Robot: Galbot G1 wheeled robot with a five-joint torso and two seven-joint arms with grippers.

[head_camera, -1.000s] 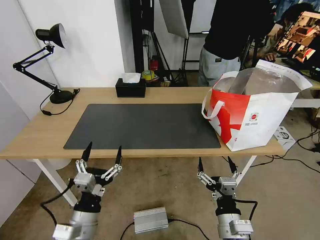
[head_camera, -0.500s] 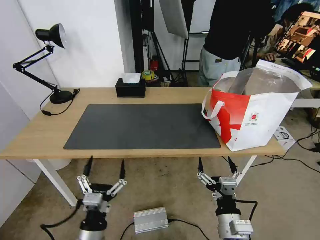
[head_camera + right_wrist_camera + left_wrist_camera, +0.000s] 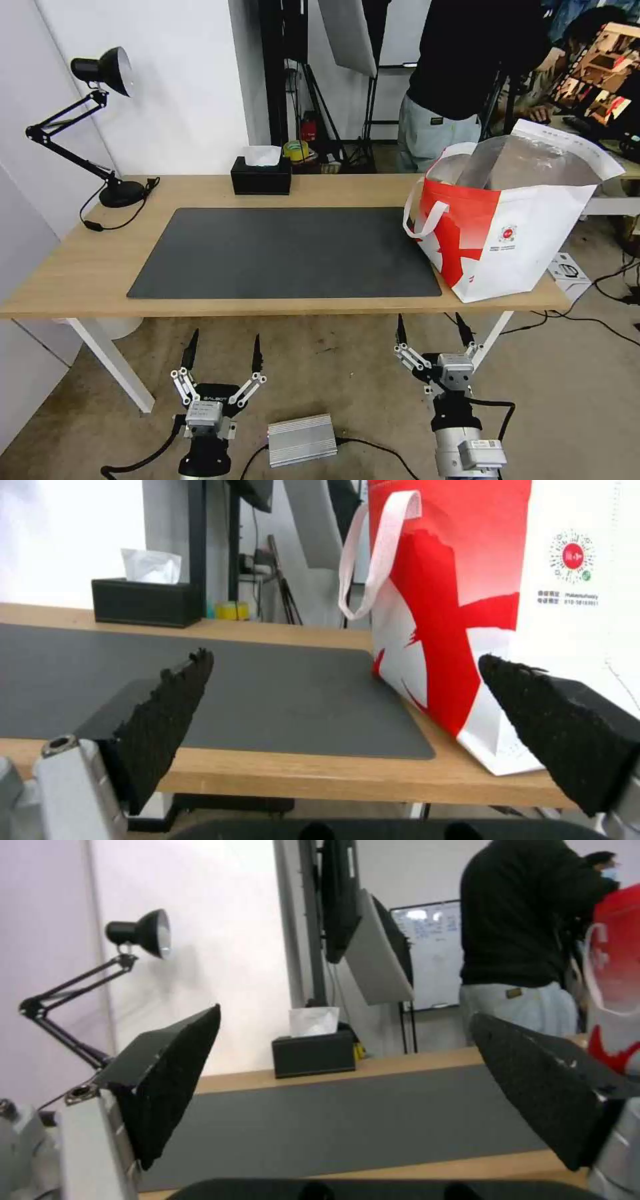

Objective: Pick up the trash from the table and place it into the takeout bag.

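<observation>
Grippers, left [image 3: 223, 352] and right [image 3: 432, 331], hang with fingers released in front of the table's [image 3: 60, 267] near edge, apparently parked since no trash lies beside the takeout bag [image 3: 513, 240].

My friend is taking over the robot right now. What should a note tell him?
Left gripper: open, holding nothing, in front of the table's near edge.
Right gripper: open, holding nothing, also short of the near edge, in front of the takeout bag.
The bag stands open on the table's right end, at the edge of the dark mat.
No trash is visible on the tabletop; what is inside the bag can't be seen.
Left: check the bag's contents before calling it done.
</observation>
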